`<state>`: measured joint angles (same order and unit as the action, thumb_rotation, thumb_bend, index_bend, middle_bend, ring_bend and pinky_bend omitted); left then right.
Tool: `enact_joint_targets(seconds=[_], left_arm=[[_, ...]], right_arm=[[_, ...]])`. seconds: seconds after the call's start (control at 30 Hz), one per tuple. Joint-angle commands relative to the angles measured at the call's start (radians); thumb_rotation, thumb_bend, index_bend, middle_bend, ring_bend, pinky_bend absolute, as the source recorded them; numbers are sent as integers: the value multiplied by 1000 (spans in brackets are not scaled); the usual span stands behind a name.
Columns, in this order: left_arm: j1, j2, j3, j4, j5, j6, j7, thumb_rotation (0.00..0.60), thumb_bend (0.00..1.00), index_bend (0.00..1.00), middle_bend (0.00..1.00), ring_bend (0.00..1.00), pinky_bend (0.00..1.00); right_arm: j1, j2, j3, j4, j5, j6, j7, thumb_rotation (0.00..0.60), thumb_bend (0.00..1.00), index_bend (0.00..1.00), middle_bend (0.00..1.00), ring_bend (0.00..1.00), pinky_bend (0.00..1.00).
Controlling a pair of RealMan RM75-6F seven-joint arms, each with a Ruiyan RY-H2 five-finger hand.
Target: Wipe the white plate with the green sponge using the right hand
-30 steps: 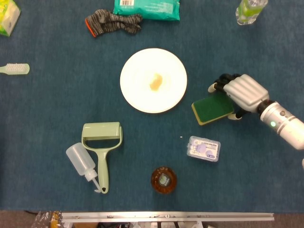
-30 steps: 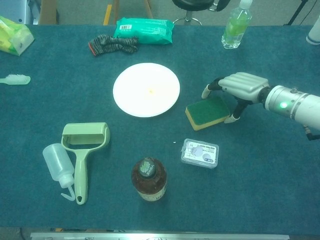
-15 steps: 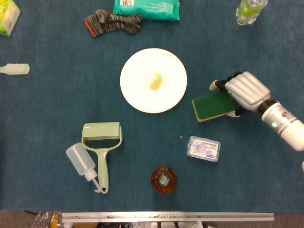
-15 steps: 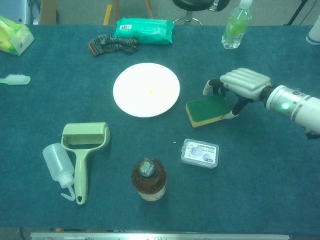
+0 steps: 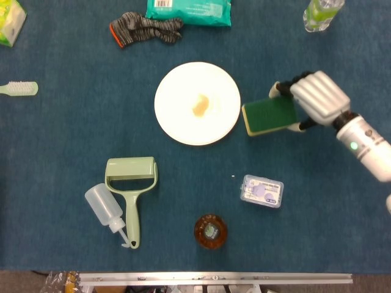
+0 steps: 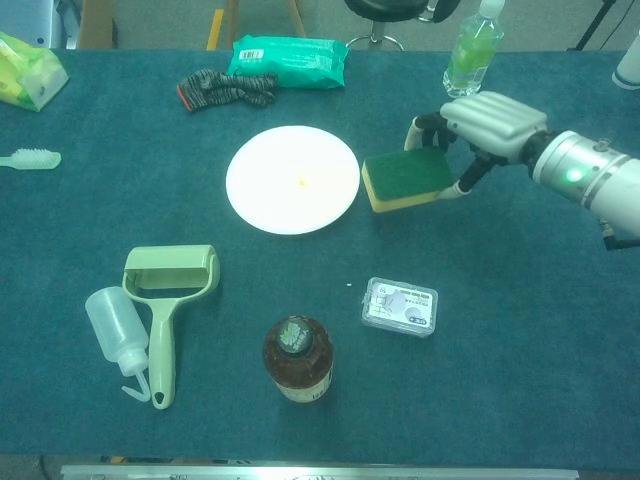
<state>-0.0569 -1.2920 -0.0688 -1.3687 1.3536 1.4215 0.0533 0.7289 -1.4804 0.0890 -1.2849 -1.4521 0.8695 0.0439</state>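
From the head view, my right hand (image 5: 316, 97) gripped the green sponge (image 5: 269, 115) by its far end, fingers holding its edges, the sponge just beside the white plate (image 5: 197, 103), which carried a yellowish smear (image 5: 200, 105) at its middle.

From the chest view, my right hand (image 6: 490, 127) held the sponge (image 6: 405, 179) at the plate's (image 6: 292, 179) right rim.
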Motion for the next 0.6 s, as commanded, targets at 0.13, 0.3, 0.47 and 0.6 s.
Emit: enact_joint_targets(seconds=[0.13,0.3,0.47,0.6], left_arm=[[2,5,0,-4,-1,1,-1,600,358,420,336,298,455],[4,6,-1,0,-4,0,-8,600,358,420,335,298,455],[7,7,0,4,-2,2,-19,600,358,420,335,298,455],[9,4,1,15,-5,-1,-30,600,358,421,336,298,455]], right_arm=[[72,-38,47,65,46,-85,-18,600,111,394,516,450,383],[126,-82,66,132,65,-140,-27,600,111,394,516,450,383],[175,-130,82,202,78,-183,-22,600,111,394,516,451,383],[205,-160,91,247,77,-199,-8,600,111,394,516,452,383]])
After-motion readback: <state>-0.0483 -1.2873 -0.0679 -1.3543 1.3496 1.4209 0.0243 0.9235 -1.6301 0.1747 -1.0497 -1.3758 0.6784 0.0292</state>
